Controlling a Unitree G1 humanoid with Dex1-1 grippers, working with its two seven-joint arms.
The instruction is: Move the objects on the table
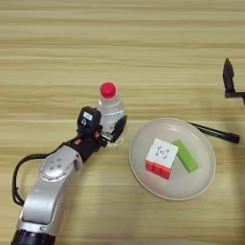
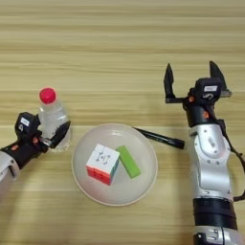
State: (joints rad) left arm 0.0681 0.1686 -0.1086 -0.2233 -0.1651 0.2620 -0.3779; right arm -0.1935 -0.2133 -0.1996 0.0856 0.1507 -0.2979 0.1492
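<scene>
Your light tan wood-grain desk (image 1: 57,43) carries the round cream plate (image 1: 201,179), which already holds the multicoloured puzzle cube (image 1: 161,158) and green rectangular block (image 1: 185,156). Left claw (image 1: 109,130) is closing on the small clear red-capped bottle (image 1: 110,110), standing just left of the plate and not yet placed. Right claw (image 2: 190,76) hovers, fingers apart.

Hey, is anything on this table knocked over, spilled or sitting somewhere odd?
Nothing is spilled or toppled. The only oddity: the black pen lies with one end tucked under the plate rim. The bottle stands upright as the left gripper closes on it.

btl (image 1: 110,115) upright, cube (image 1: 161,158) + block (image 1: 185,155) (green) on plate (image 1: 203,179)
</scene>
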